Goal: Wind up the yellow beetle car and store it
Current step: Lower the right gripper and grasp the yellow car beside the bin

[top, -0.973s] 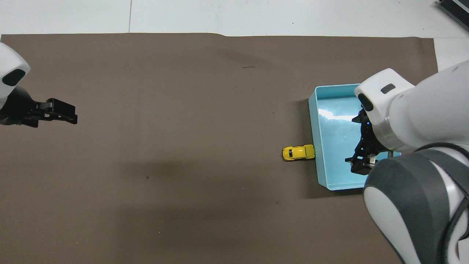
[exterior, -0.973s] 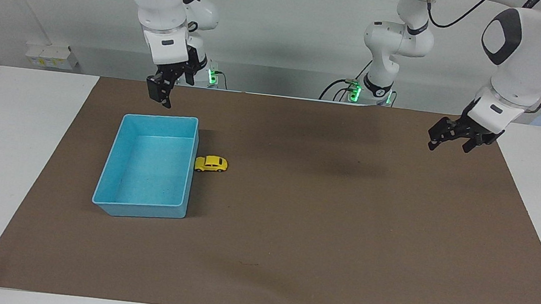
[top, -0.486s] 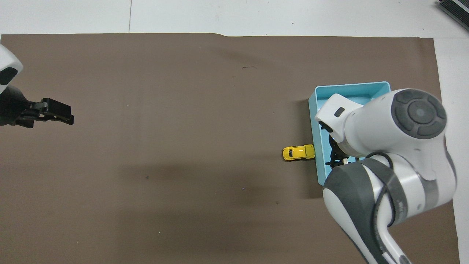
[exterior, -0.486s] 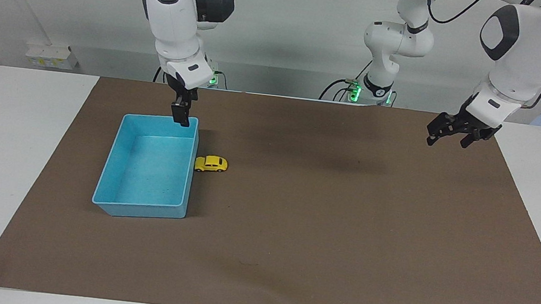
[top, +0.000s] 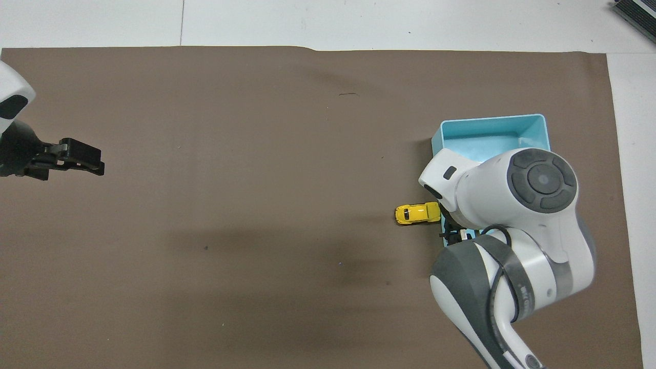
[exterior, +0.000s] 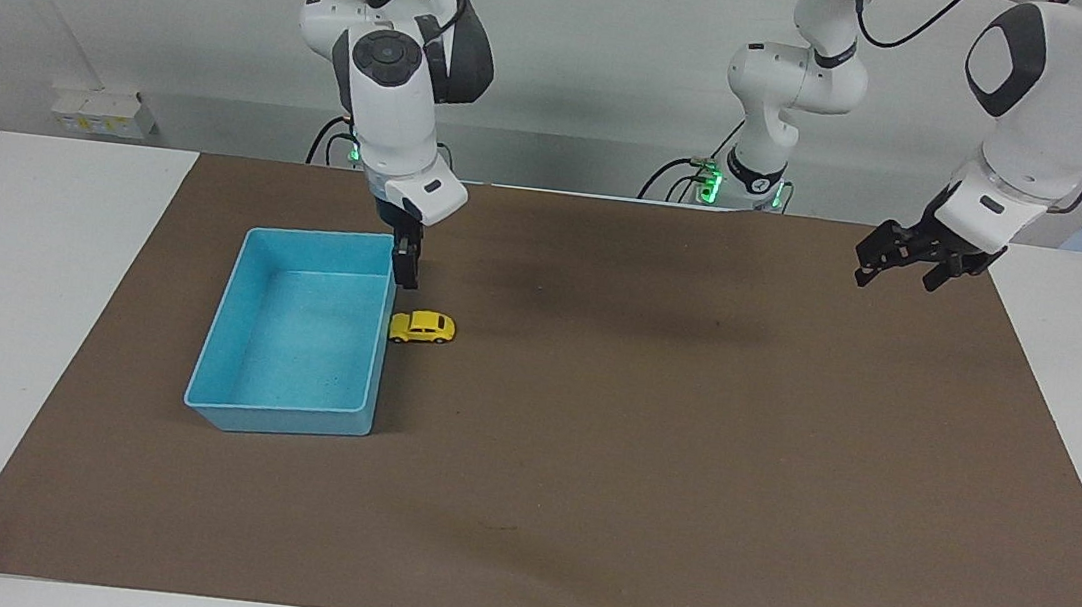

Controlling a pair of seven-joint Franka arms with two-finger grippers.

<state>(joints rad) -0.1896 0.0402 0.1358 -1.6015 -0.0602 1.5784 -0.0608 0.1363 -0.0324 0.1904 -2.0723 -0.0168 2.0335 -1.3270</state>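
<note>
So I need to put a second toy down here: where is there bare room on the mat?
The brown mat is bare from the yellow beetle car to the left arm's end, where the left gripper hovers. It is crowded where the car touches the blue bin, with the right gripper hanging there.

obstacle: blue bin [exterior: 296, 338] wall touching yellow beetle car [exterior: 422, 327] | car's other sides: open mat [exterior: 685, 460]

A robotics lab: three white arms [exterior: 394, 77] at a brown-matted table [exterior: 586, 449], cabled bases.
</note>
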